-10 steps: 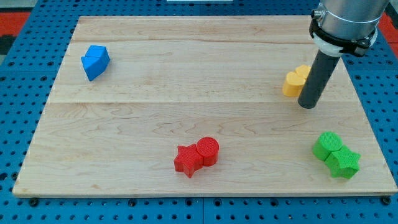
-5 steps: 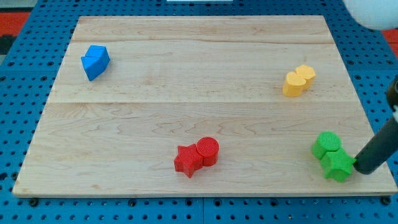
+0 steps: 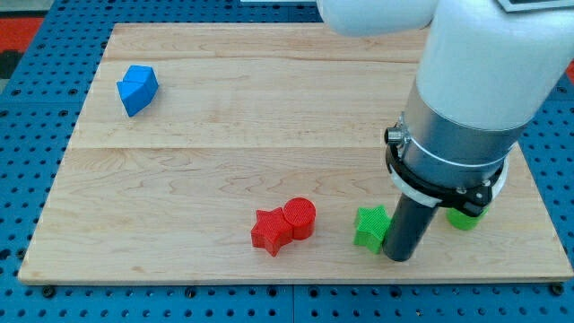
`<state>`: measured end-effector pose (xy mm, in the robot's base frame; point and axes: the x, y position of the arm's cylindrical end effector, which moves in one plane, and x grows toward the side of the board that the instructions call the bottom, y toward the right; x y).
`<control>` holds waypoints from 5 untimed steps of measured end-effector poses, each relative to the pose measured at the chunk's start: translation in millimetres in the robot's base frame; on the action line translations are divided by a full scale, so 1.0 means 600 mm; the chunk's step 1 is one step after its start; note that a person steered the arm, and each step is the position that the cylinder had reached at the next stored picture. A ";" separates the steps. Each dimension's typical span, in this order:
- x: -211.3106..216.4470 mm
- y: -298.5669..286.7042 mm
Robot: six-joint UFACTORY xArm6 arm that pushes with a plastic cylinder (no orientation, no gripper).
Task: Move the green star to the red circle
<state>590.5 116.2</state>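
Note:
The green star lies on the wooden board near the view's bottom, right of centre. My tip touches its right side. The red circle sits to the star's left with a gap between them, and a red star rests against the circle's left side. The arm's body covers much of the board's right part.
A second green block shows partly under the arm, right of my tip. A blue block lies at the view's upper left. The board's bottom edge runs just below the red blocks. The yellow blocks are hidden by the arm.
My tip has swept from the board's right side to the left, pushing the green star left, away from the other green block and towards the red circle. The arm now hides the yellow blocks.

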 end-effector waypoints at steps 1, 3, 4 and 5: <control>0.000 0.055; -0.046 -0.029; -0.052 -0.080; -0.052 -0.097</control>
